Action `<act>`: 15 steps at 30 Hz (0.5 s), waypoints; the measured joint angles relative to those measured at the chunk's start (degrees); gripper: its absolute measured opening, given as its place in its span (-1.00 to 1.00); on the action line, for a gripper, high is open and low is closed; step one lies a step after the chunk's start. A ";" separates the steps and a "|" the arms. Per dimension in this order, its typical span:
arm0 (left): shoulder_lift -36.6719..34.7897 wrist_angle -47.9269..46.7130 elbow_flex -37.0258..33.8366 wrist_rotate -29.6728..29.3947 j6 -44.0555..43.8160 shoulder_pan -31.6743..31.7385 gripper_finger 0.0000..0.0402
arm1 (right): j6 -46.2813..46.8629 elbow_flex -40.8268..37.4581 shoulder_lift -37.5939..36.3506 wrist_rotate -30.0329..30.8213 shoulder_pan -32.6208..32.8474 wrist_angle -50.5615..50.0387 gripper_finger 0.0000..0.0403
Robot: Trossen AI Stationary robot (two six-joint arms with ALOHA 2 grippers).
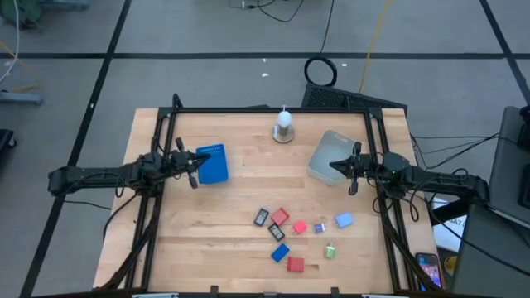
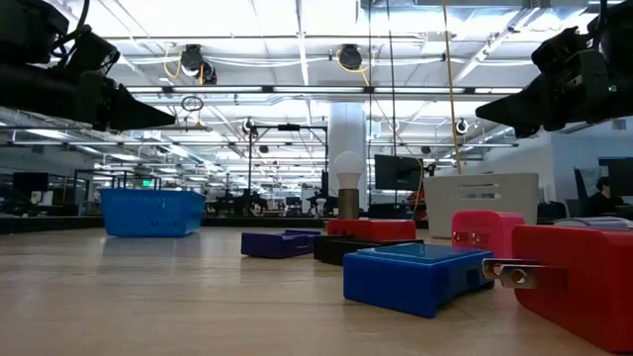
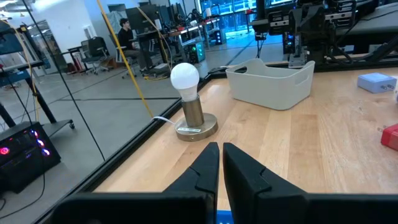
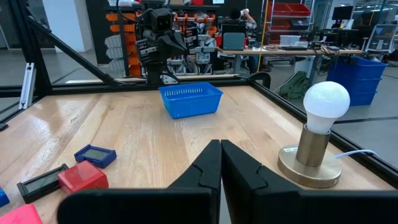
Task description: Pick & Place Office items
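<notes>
Nothing picked up yet: both grippers raised above the pale wooden counter [image 1: 207, 240], empty, fingers pressed together. Left gripper [image 1: 195, 163] poised over the near edge of the blue mesh plastic basket [image 1: 213, 163]; right gripper [image 1: 351, 170] poised at the edge of the opaque grey plastic tub [image 1: 330, 156]. Small blocky office items scattered near the front middle of the counter, well apart from both grippers: a dark slate tile [image 1: 262, 217], a red block [image 1: 279, 217], a black piece [image 1: 277, 233], a pinkish-red block [image 1: 299, 227], a pale blue block [image 1: 344, 220], a blue block [image 1: 280, 252], a red block at the front [image 1: 295, 265], a small green piece [image 1: 330, 251] and a tiny pale piece [image 1: 318, 227]. Likely step in hand: reach for a first item. Best to open the fingers before descending, not after. Sensible to start with an outlier such as the pale blue block, nearest the right gripper and with free space around it. Worth lining the fingers across the short sides, coming straight down, closing only once the fingertips bracket the piece. Risk in the tight cluster of nudging neighbours, so better left until the outer pieces are gone. Also worth steering clear of the white bulb lamp on its round metal base [image 1: 283, 126] at the back.
</notes>
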 joint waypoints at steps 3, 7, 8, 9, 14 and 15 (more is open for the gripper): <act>0.02 -0.02 -0.02 0.00 0.00 0.00 -0.87 | -0.01 0.00 0.00 -0.02 0.01 0.00 -1.00; 0.02 -0.01 -0.02 0.00 0.00 -0.02 -0.87 | 0.00 0.00 0.00 -0.02 0.01 0.00 -1.00; 0.02 0.00 -0.02 0.00 0.00 0.00 -0.87 | -0.01 -0.02 0.00 -0.02 0.01 0.00 -1.00; 0.02 -0.02 -0.02 0.00 0.00 -0.02 -0.87 | -0.01 -0.01 0.01 -0.01 0.01 0.00 -1.00; 0.01 0.97 -0.02 0.23 -1.02 -0.02 -0.87 | 0.56 -0.02 0.01 -0.02 0.00 0.31 -1.00; 0.00 1.36 -0.02 0.54 -2.43 -0.01 -0.87 | 0.71 -0.01 -0.02 0.00 0.01 0.54 -1.00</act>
